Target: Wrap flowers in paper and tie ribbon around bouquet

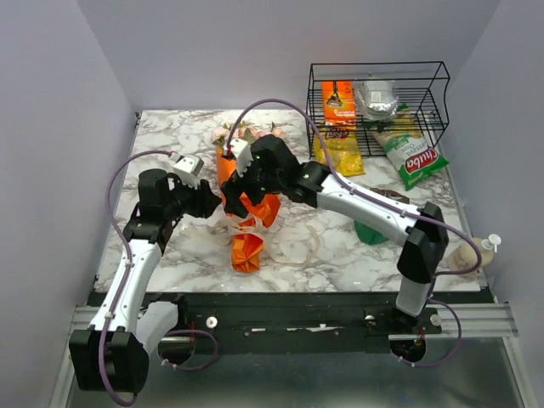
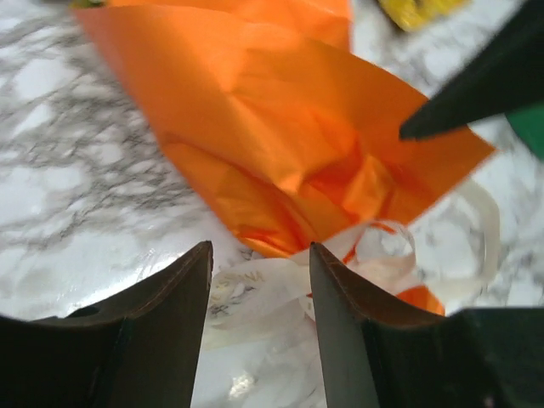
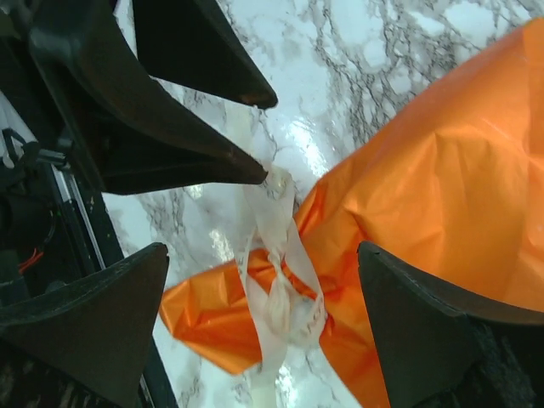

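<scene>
The one legible mark is a red logo with white lettering on the green and white snack bag (image 1: 414, 157) lying on the desk (image 1: 187, 246); it ends in "uba", and its first letters are unclear. Print on the yellow packet (image 1: 342, 149) and the orange packet (image 1: 337, 100) in the wire basket (image 1: 438, 93) is too small to read.

Crinkled orange paper (image 3: 442, 170), glossy marble tabletop (image 1: 195, 255)
</scene>
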